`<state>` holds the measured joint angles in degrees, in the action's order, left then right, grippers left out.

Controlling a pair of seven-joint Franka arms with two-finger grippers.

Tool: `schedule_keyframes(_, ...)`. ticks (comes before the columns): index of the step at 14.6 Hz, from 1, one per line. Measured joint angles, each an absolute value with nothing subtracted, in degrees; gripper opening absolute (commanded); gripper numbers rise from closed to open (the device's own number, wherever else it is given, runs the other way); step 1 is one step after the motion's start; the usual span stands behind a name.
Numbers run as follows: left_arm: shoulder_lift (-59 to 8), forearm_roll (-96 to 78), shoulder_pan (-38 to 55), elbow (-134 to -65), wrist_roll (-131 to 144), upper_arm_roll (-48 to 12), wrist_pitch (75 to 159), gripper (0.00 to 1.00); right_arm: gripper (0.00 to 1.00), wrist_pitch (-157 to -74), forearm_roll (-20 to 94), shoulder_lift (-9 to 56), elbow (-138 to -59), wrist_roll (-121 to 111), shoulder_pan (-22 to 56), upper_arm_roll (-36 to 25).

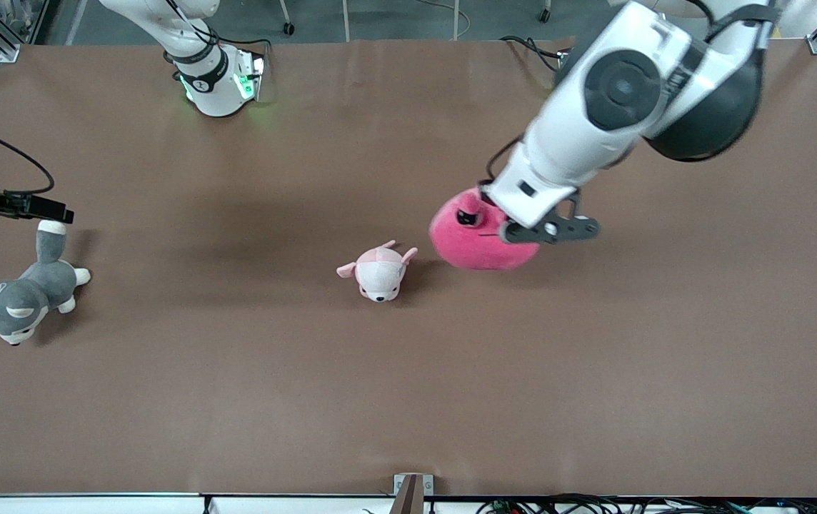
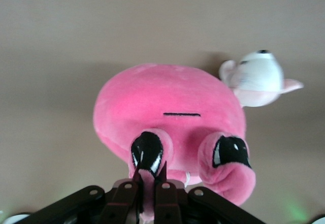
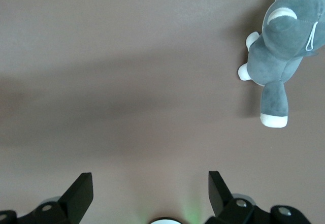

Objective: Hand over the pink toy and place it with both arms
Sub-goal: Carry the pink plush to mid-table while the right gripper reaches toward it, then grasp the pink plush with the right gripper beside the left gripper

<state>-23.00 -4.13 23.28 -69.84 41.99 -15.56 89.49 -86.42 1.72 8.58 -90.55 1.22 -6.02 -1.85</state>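
Observation:
The hot-pink round toy [image 1: 467, 246] is at the middle of the table, toward the left arm's end. My left gripper [image 1: 503, 228] is on top of it, shut on one of its small bumps. In the left wrist view the two fingers [image 2: 125, 196] pinch pink plush beside a dark eye of the toy [image 2: 167, 97], with the gripper [image 2: 150, 177] at the frame's edge. The toy hangs well above the table. My right gripper [image 1: 48, 210] waits over the right arm's end of the table, open and empty [image 3: 151, 186].
A small pale pink-and-white puppy plush [image 1: 378, 271] lies right beside the pink toy, toward the right arm's end; it also shows in the left wrist view [image 2: 256, 76]. A grey-and-white husky plush [image 1: 19, 300] lies under the right gripper [image 3: 284, 46]. Brown table [image 1: 408, 400].

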Motion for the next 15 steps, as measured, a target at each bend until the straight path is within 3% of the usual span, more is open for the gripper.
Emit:
schedule_keyframes(5,-24.04,-4.13,31.09,-68.31,50.5,-15.49,97.16,0.0,1.0,-84.61,7.49,7.84,-89.13,25.91,-3.25,-0.89)
schedule_keyframes(15,-27.61,-4.13,40.11,-66.06,57.44,-15.25,106.5,0.0,1.0,-89.15,13.91,7.74,-88.7,70.56,17.21,-0.12)
